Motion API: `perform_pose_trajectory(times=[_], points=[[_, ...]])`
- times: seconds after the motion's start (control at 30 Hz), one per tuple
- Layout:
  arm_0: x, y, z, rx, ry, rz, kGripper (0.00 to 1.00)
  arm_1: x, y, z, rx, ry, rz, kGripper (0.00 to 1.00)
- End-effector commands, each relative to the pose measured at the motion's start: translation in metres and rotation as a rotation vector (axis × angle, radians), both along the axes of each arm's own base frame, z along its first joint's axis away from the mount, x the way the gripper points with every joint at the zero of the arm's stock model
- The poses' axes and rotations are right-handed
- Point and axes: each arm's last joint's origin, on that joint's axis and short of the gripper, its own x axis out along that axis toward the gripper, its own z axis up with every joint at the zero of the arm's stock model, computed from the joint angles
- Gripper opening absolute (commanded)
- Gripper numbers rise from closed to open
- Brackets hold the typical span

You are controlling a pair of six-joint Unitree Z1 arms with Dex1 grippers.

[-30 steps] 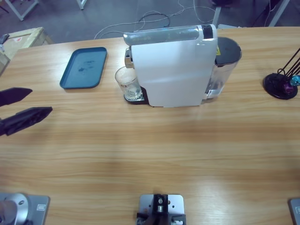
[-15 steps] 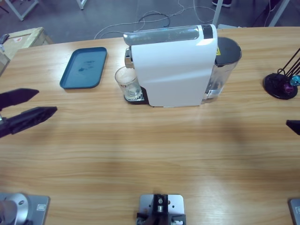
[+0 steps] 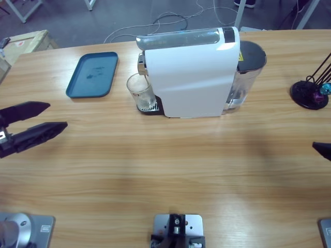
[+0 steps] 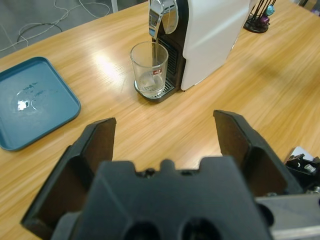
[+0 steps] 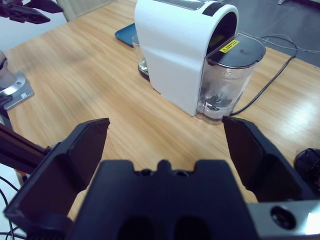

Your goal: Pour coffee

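A clear glass cup [image 3: 140, 91] stands upright on the drip grate of the white coffee machine [image 3: 189, 72], directly under its chrome spout [image 4: 161, 16]. The machine sits near the table's far edge, with its transparent water tank [image 3: 247, 75] fixed to the side away from the cup. A teal tray [image 3: 93, 74] lies flat on the wooden table [image 3: 165, 165], just beyond the cup on the side opposite the machine, apart from it.

The left gripper [image 3: 54, 117] hovers low over the table, well apart from the machine on the tray's side, its jaws spread wide around nothing and aimed toward the cup. The right gripper [image 5: 165, 145] is on the tank's side of the machine, well away from it; its jaws likewise stand wide apart and hold nothing, pointing at the tank end. A black stand [image 3: 310, 92] rests past the tank.
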Motion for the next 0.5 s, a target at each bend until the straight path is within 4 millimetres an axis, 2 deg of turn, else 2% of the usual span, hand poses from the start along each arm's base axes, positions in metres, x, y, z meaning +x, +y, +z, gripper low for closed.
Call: perform_pose_trajectory(times=[0.03, 0.5], points=[[0.0121, -0.0126, -0.0196, 0.055, 0.080, -0.011, 0.830, 0.0025, 0.0047, -0.0155, -0.028, 0.035, 0.029, 1.000], [0.0108, -0.0105, -0.0208, 0.050, 0.065, 0.000, 0.830, 0.0084, 0.0106, -0.0168, -0.052, 0.058, 0.034, 1.000]])
